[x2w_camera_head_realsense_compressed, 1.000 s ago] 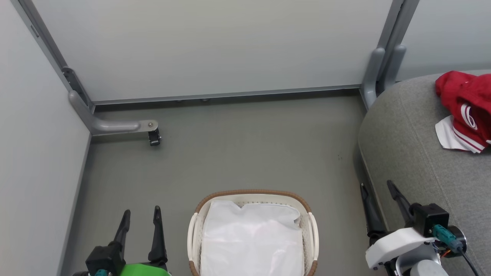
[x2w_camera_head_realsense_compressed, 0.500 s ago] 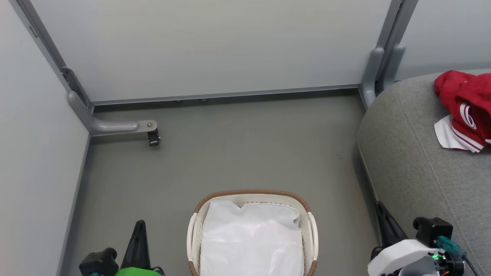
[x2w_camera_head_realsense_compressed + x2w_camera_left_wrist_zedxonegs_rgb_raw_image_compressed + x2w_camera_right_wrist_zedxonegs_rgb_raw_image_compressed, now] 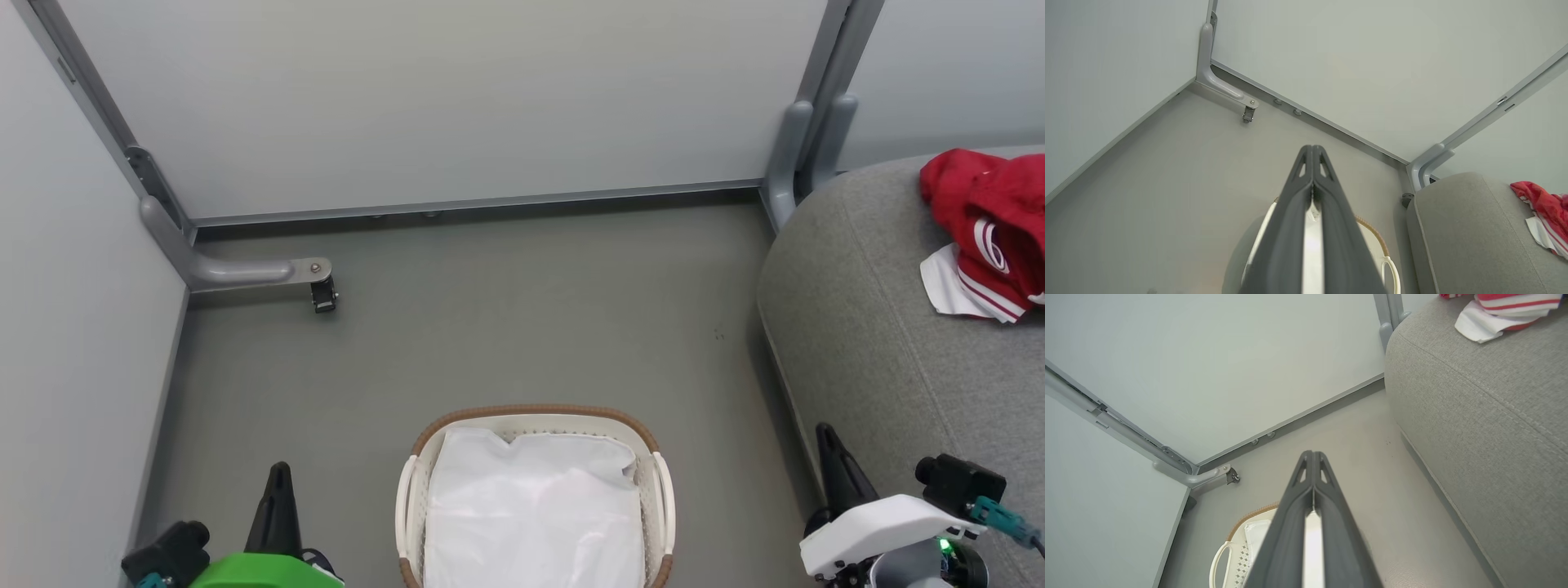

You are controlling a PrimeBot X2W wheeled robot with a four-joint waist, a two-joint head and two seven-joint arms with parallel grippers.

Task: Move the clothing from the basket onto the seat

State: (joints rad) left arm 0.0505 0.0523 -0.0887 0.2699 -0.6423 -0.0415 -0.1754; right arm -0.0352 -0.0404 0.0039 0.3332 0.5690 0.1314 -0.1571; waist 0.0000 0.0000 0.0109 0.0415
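Observation:
The red and white clothing [image 3: 992, 233] lies bunched on the grey seat [image 3: 865, 327] at the right; it also shows as clothing [image 3: 1545, 218] and clothing [image 3: 1502, 310] in the wrist views. The basket [image 3: 535, 415] stands on the floor at bottom centre, holding just a white liner cloth [image 3: 535, 510]. My left gripper [image 3: 280, 472] is shut and empty, left of the basket. My right gripper [image 3: 824, 433] is shut and empty, between the basket and the seat. Both wrist views show fingers pressed together: left gripper [image 3: 1312, 148], right gripper [image 3: 1312, 453].
Pale partition walls close the space at the back and left. A grey metal foot with a small caster [image 3: 324, 296] juts onto the floor at the back left. A grey post [image 3: 804, 139] stands by the seat's back corner. Open grey floor lies beyond the basket.
Both grippers have gone from open to shut with nothing in them, and both have drawn down toward the bottom edge of the head view. The clothing and basket have stayed put.

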